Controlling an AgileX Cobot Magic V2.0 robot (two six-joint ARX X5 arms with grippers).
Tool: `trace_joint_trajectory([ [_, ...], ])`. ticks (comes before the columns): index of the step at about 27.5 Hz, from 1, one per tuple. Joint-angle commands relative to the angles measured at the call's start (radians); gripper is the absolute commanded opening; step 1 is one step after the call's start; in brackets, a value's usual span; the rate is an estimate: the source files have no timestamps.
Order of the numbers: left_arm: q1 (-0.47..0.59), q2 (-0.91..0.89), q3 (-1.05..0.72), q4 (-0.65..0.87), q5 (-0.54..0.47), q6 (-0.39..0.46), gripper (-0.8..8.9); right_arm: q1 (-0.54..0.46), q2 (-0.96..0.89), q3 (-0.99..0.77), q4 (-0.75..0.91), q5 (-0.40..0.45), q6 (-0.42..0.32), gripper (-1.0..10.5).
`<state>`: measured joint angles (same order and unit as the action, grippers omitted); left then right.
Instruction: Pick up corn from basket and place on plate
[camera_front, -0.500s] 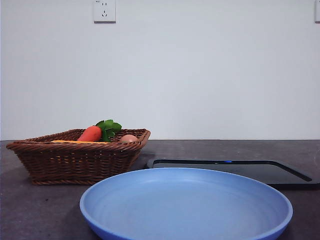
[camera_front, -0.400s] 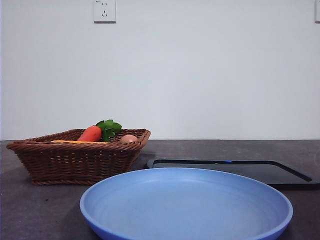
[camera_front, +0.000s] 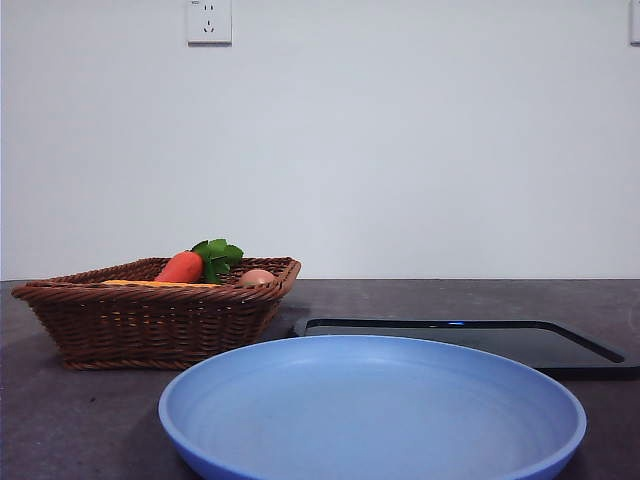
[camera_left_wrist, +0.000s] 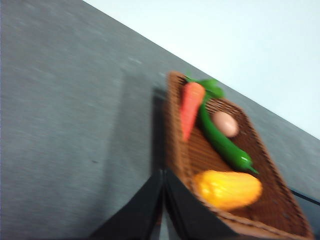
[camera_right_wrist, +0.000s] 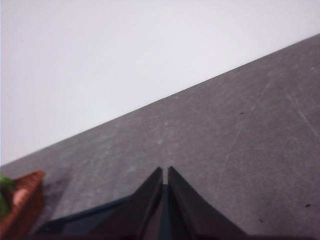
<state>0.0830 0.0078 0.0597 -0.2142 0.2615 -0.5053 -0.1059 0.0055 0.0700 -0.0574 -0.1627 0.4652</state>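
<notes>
Left gripper (camera_left_wrist: 163, 176): jaws together, empty, short of basket (camera_left_wrist: 177, 150). Corn (camera_left_wrist: 228, 189): in basket's nearest end, well ahead of jaw tips, long axis crosswise to jaws. Right gripper (camera_right_wrist: 165, 172): jaws together, short of tray (camera_right_wrist: 90, 220), farther. Plate (camera_front: 372, 410): bare.

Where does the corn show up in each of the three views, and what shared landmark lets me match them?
Front view: the corn is only a thin orange-yellow strip just above the near rim of the basket, left of the carrot.
Left wrist view: the corn lies in full view inside the basket, apart from the carrot.
Right wrist view: not in it; only a basket corner shows.
Shared landmark: the basket.
</notes>
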Motion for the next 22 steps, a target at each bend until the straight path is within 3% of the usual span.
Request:
trace_joint_trajectory([
  [1,0.002,0.010,0.058,-0.011,0.027,-0.016,0.07,-0.001,0.000,0.063,-0.028,-0.010,0.043,0.0],
  [8,0.002,0.103,0.211,-0.093,0.061,0.010,0.07,-0.001,0.089,0.240,-0.164,-0.085,-0.026,0.0],
  [13,0.002,0.216,0.341,-0.201,0.103,0.127,0.07,0.000,0.210,0.378,-0.352,-0.167,-0.137,0.0],
  [18,0.000,0.345,0.468,-0.335,0.222,0.273,0.07,0.016,0.354,0.501,-0.528,-0.290,-0.269,0.0],
  [22,-0.010,0.426,0.534,-0.411,0.296,0.332,0.07,0.055,0.461,0.573,-0.652,-0.356,-0.340,0.0],
])
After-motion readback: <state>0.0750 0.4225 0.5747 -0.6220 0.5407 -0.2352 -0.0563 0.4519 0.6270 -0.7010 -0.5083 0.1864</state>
